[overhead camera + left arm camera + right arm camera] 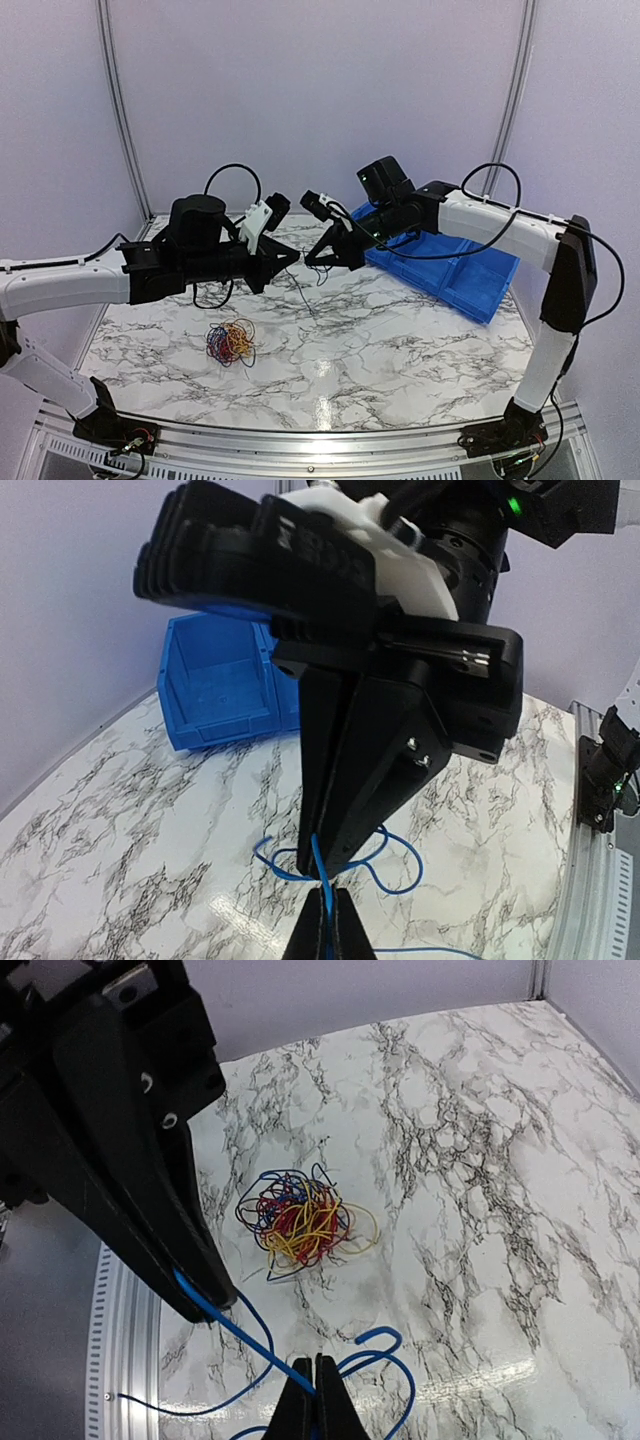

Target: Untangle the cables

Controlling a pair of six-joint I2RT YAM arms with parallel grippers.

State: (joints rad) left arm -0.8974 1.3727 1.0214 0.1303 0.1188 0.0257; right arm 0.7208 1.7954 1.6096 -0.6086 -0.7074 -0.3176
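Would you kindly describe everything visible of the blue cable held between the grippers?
The blue cable is a thin, smooth, flexible wire. A short straight stretch runs taut between the shut left gripper and the shut right gripper, both raised above the table. Its remainder hangs in loose loops beyond each pinch, apparently free of the tangle lying below.

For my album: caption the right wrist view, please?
Left gripper and right gripper pinch one blue cable; tangle lies beyond.

White arms (60,285), black joints, black tapered left gripper (296,258), looping black wiring (232,170).
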